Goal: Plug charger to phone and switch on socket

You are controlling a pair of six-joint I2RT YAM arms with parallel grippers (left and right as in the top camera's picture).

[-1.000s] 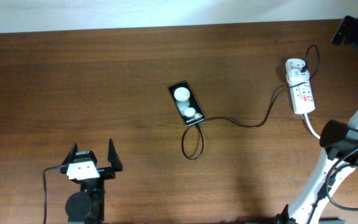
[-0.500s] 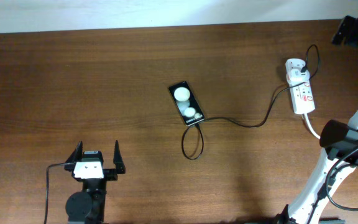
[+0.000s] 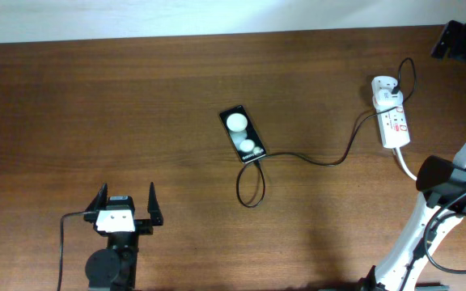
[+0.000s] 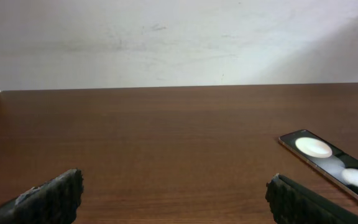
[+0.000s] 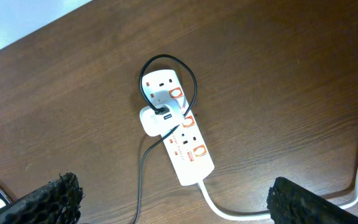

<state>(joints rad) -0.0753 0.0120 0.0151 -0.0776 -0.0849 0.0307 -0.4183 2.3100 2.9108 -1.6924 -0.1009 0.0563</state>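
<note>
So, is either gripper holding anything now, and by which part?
Nothing is held. The left gripper and the right gripper are both open and empty; the charger and the phone lie on the table.

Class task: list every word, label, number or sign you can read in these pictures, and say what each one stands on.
On the phone: faint white letters at its near end, cut off by the edge of the left wrist view but starting "Go".
On the socket: small red markings by the switches, too small to read.
No other text shows.
</note>
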